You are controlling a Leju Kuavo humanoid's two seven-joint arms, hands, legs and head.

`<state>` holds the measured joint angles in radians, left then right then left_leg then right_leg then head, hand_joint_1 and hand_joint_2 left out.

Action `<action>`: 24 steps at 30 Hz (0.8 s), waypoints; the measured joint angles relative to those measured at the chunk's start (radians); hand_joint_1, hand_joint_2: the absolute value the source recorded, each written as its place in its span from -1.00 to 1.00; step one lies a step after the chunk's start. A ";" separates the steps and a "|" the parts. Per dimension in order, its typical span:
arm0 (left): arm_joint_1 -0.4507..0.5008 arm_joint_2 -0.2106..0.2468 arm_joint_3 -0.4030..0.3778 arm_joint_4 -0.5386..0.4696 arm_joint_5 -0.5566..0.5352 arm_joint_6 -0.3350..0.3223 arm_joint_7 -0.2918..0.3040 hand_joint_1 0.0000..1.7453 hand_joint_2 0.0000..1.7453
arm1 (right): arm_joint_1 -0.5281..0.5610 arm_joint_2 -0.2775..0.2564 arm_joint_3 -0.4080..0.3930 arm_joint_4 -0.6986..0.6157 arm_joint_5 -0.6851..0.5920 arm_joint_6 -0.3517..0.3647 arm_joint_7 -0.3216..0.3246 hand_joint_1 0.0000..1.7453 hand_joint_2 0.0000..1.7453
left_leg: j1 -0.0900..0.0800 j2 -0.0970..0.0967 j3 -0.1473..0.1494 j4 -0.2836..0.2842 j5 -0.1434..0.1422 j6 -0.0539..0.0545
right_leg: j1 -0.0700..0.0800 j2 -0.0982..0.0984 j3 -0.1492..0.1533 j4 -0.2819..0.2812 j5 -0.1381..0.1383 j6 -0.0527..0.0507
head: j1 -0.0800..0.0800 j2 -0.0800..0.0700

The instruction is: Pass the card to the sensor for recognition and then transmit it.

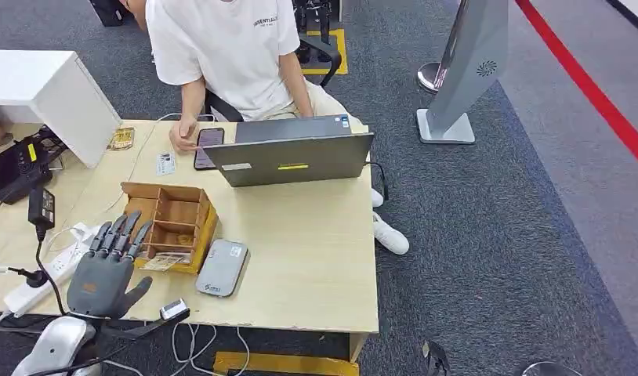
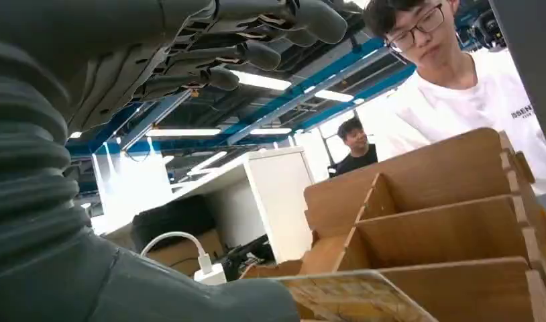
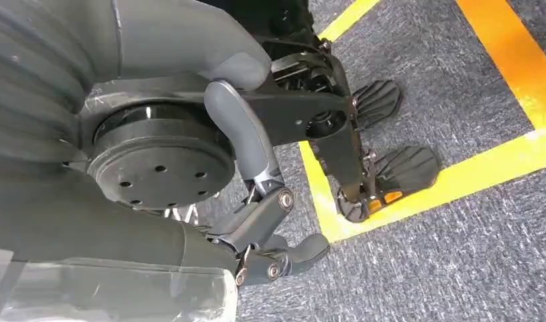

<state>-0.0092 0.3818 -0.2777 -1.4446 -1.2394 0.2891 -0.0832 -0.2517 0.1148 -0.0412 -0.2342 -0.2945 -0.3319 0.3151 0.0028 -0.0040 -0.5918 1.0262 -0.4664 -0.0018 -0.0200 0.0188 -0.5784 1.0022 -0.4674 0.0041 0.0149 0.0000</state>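
Observation:
A patterned card [image 1: 163,262] lies flat at the near end of the wooden divider box [image 1: 175,223]. My left hand [image 1: 104,270] hovers just to its left, fingers stretched out over the box's near corner and holding nothing. In the left wrist view the card [image 2: 354,298] sits past my thumb [image 2: 190,298], with the fingers [image 2: 257,54] well apart from it above the box [image 2: 445,228]. The grey sensor pad [image 1: 222,268] lies right of the box. My right hand [image 3: 257,215] hangs over the floor, fingers loosely bent, holding nothing.
A person in a white shirt [image 1: 222,47] sits across the table behind an open laptop [image 1: 296,157], one hand by a phone [image 1: 208,146] and a second card [image 1: 165,163]. A power strip [image 1: 45,274], cables and a white cabinet [image 1: 49,94] crowd the left side.

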 joint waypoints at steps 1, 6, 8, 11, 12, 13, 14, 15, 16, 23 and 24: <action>0.000 -0.002 0.000 0.004 0.000 -0.008 0.001 -1.00 1.00 | 0.000 0.000 0.000 0.000 0.001 0.000 0.000 -1.00 1.00 | 0.000 0.000 0.000 0.000 0.000 0.000 | 0.000 0.000 0.000 0.000 0.000 0.000 | 0.000 0.000; -0.010 -0.018 -0.002 0.037 0.001 -0.025 0.010 -1.00 1.00 | -0.003 0.000 0.000 -0.003 0.012 0.000 0.010 -1.00 1.00 | 0.000 0.000 0.000 0.000 0.000 0.000 | 0.000 0.000 0.000 0.000 0.000 0.000 | 0.000 0.000; -0.014 -0.026 -0.003 0.053 0.002 -0.030 0.016 -1.00 1.00 | -0.005 0.000 0.000 -0.003 0.016 0.000 0.015 -1.00 1.00 | 0.000 0.000 0.000 0.000 0.000 0.000 | 0.000 0.000 0.000 0.000 0.000 0.000 | 0.000 0.000; -0.029 -0.041 -0.007 0.083 0.000 -0.037 0.020 -1.00 1.00 | -0.005 0.000 0.000 -0.003 0.019 0.000 0.018 -1.00 1.00 | 0.000 0.000 0.000 0.000 0.000 0.000 | 0.000 0.000 0.000 0.000 0.000 0.000 | 0.000 0.000; -0.040 -0.048 -0.011 0.103 -0.005 -0.037 0.026 -1.00 1.00 | -0.006 0.000 0.000 -0.003 0.021 0.000 0.018 -1.00 1.00 | 0.000 -0.001 0.000 0.000 0.000 0.000 | 0.000 -0.001 0.000 0.000 0.000 0.000 | 0.000 0.000; -0.047 -0.055 -0.013 0.119 -0.008 -0.037 0.034 -1.00 1.00 | -0.008 0.000 0.000 -0.003 0.025 0.000 0.020 -1.00 1.00 | 0.000 -0.001 0.000 0.000 0.000 0.000 | 0.000 -0.002 0.000 0.000 0.000 0.000 | 0.000 0.000; -0.052 -0.060 -0.013 0.137 -0.012 -0.034 0.040 -1.00 1.00 | -0.009 0.000 0.000 -0.003 0.033 0.000 0.021 -1.00 1.00 | 0.000 -0.001 0.000 0.000 0.000 0.000 | 0.000 -0.001 0.000 0.000 0.000 0.000 | 0.000 0.000; -0.058 -0.065 -0.014 0.151 -0.018 -0.031 0.042 -1.00 1.00 | -0.009 0.000 0.000 -0.003 0.035 0.000 0.021 -1.00 1.00 | 0.000 -0.001 0.000 0.000 0.000 0.000 | 0.000 -0.001 0.000 0.000 0.000 0.000 | 0.000 0.000; -0.063 -0.068 -0.014 0.160 -0.019 -0.028 0.042 -1.00 1.00 | -0.009 0.000 0.000 -0.003 0.036 0.000 0.021 -1.00 1.00 | 0.000 -0.001 0.000 0.000 0.000 0.000 | 0.000 -0.001 0.000 0.000 0.000 0.000 | 0.000 0.000; -0.085 -0.090 -0.016 0.201 -0.029 -0.026 0.050 -0.08 1.00 | -0.010 0.000 -0.004 -0.003 0.037 0.000 0.021 -1.00 1.00 | 0.000 -0.001 0.000 0.000 0.000 0.000 | 0.000 -0.001 0.000 0.000 0.000 0.000 | 0.000 0.000; -0.088 -0.093 -0.016 0.205 -0.030 -0.027 0.050 1.00 1.00 | -0.010 0.000 -0.005 -0.003 0.042 0.000 0.021 -1.00 1.00 | 0.000 -0.001 0.000 0.000 0.000 0.000 | 0.000 -0.001 0.000 0.000 0.000 0.000 | 0.000 0.000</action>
<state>-0.0968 0.2888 -0.2937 -1.2398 -1.2699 0.2625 -0.0328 -0.2618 0.1148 -0.0458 -0.2369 -0.2530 -0.3319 0.3357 0.0028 -0.0048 -0.5920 1.0263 -0.4664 -0.0018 -0.0200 0.0175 -0.5784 1.0022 -0.4673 0.0042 0.0149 0.0000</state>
